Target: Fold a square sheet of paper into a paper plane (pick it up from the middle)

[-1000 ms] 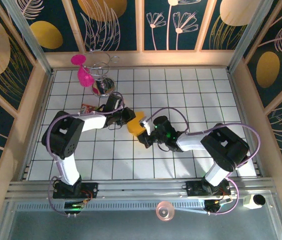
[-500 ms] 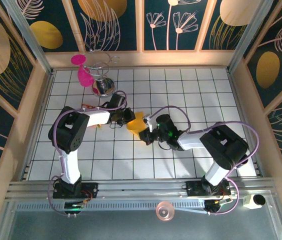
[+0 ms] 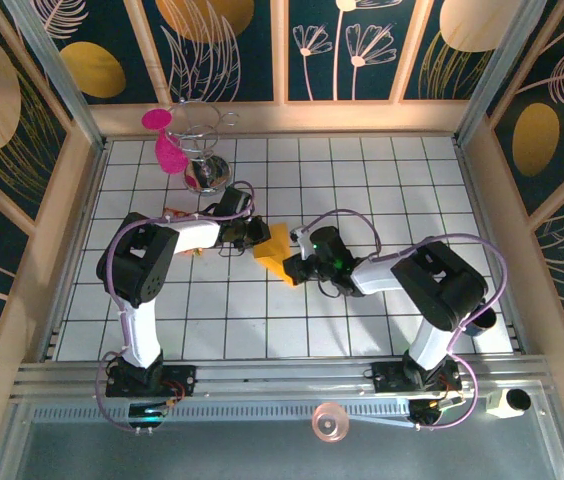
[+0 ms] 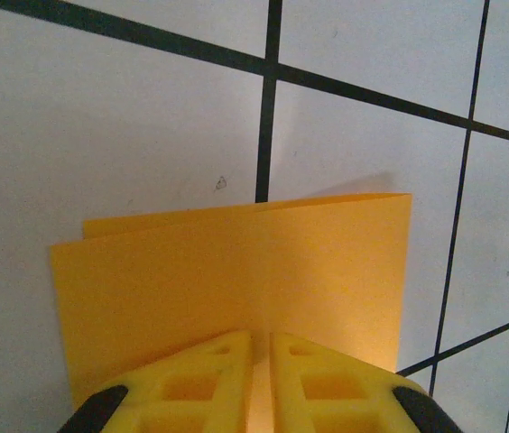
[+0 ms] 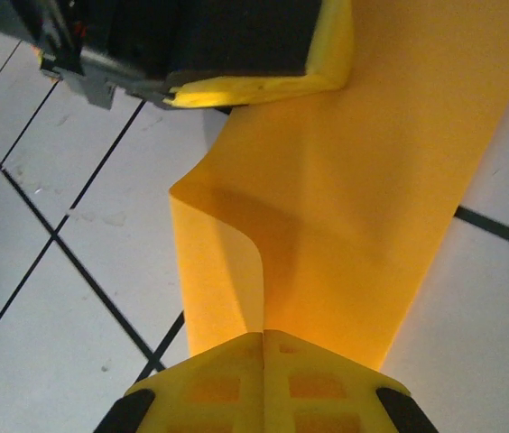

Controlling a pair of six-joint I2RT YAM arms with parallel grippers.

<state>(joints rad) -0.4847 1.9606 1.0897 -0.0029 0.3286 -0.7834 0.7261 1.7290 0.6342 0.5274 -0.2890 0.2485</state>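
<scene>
Handling the doubled-over square sheet of paper (image 3: 277, 250) at mid-table (image 3: 362, 190), left gripper (image 4: 261, 347) from 9 o'clock, right gripper (image 5: 263, 338) from 4 o'clock, the right clamped tight on it, the left just pressing on it; thin, light, floppy, probably best gripped close to the crease.

White tiled table (image 3: 362, 180), dark floral walls (image 3: 232, 60)

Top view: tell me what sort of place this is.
Probably a robot test cell, not a home: a white gridded table boxed in by leaf-patterned panels, with left arm and right arm bolted to a rail at its near edge, both handling orange paper.
</scene>
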